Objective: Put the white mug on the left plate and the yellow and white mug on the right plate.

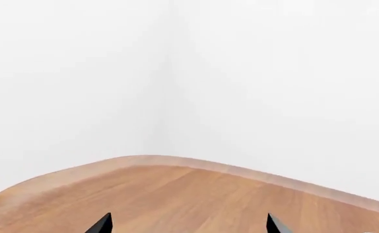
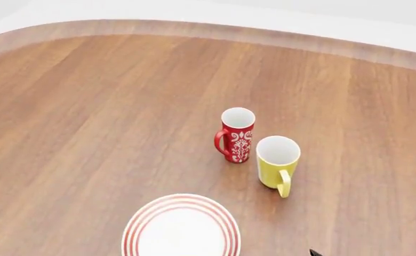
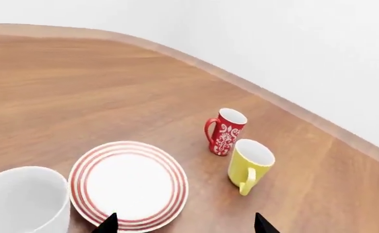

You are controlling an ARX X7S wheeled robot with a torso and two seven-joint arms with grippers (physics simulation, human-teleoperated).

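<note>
Head view: yellow and white mug [image 2: 277,164] beside the plate [image 2: 182,228], unplaced; right wrist view: white mug [image 3: 22,200] likewise. Both claws spread, empty.

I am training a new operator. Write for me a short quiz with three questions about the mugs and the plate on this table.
1. True or false: the yellow mug stands on the plate.
2. Fill in: in the right wrist view, the white mug stands on the table right beside the ____.
3. Which mug stands nearest the yellow mug? A) the red mug B) the white mug C) a blue mug

Key: 1 false; 2 plate; 3 A.
</note>
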